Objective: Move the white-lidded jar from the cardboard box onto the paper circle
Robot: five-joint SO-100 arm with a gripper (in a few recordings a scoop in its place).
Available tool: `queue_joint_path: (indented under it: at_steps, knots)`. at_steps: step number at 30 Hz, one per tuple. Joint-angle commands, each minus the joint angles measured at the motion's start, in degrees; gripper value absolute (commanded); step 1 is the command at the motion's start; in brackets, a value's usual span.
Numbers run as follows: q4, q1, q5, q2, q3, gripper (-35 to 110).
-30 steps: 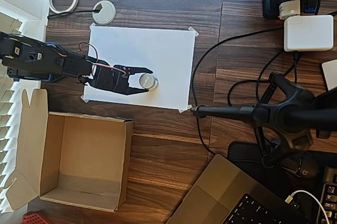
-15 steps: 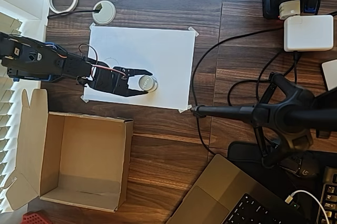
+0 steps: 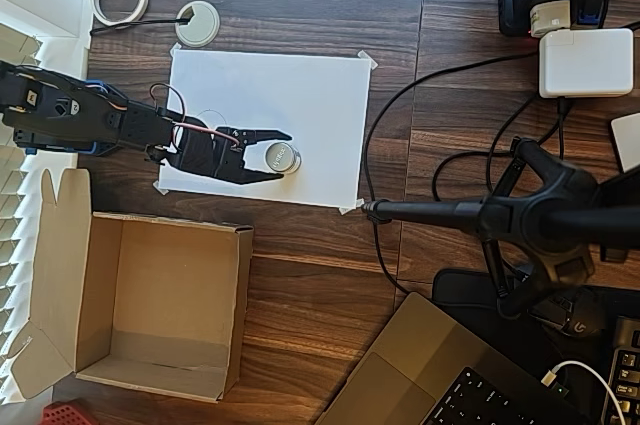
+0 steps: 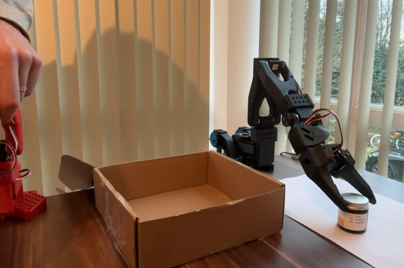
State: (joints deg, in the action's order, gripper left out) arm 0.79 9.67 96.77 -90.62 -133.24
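Straddling the white-lidded jar (image 3: pixel 281 156), the gripper (image 3: pixel 279 155) has its jaws spread apart, one finger to each side of the lid with a sliver of paper showing at either flank in the overhead view, so the jar looks released, not clamped. In the fixed view the fingertips sit at lid height, the jar (image 4: pixel 353 213) upright on the white paper sheet (image 3: pixel 300 95) beneath them. Main risk, as I judge it: if the arm backs out sideways or twists before rising, a fingertip could catch the lid rim and drag or tip the jar. The paper circle can be made out faintly beside the jaws, so the jar does not sit on it; a nudge now could push it farther off. Beside the wrist and off the sheet, the cardboard box (image 3: pixel 150 305) stands empty, well apart. A black camera stand (image 3: pixel 480 215) lies beyond the fingertips, off the paper's far edge.
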Motion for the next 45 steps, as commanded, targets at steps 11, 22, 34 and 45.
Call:
queue_joint_path:
  at_steps: [11, 22, 34, 45]
  knots:
    - [5.62, -2.99, -35.60, -44.03, -18.63, 36]
    - [28.39, -10.90, -71.89, -70.22, -32.17, 24]
    - [59.68, -12.66, -85.25, -89.03, -37.00, 0]
    - [70.49, -14.41, -88.24, -99.76, -39.46, 0]
